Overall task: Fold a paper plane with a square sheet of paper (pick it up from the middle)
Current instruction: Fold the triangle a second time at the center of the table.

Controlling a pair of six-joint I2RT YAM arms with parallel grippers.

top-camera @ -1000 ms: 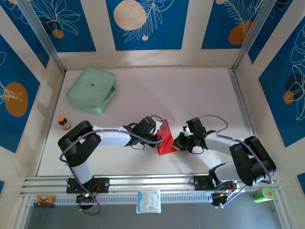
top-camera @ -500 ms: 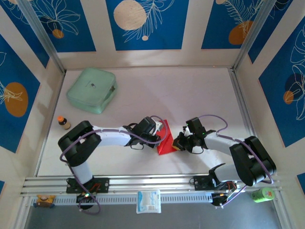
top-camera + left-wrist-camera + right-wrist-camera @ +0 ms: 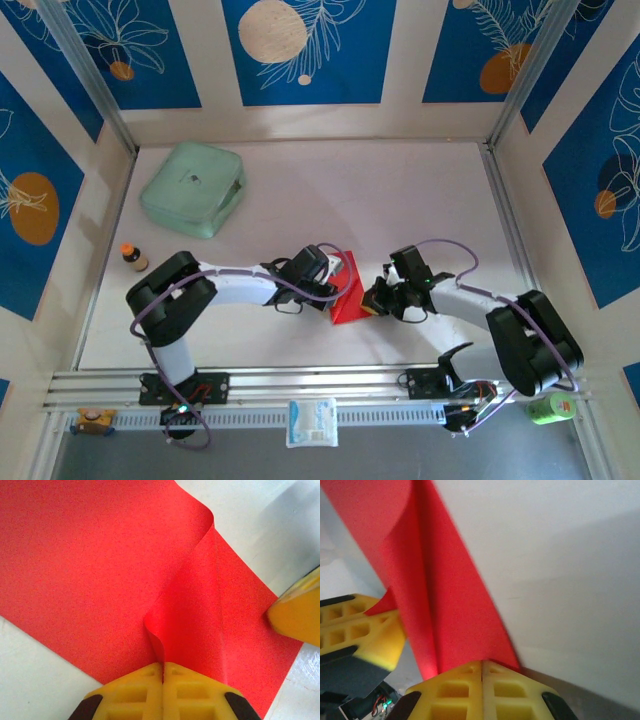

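Together, left gripper & right gripper clamp square sheet of paper: L at 9 o'clock, R at 3.

The wrist view's lower edge cuts off my left tool, and the red sheet runs past its top. Near my right tool the sheet blurs.
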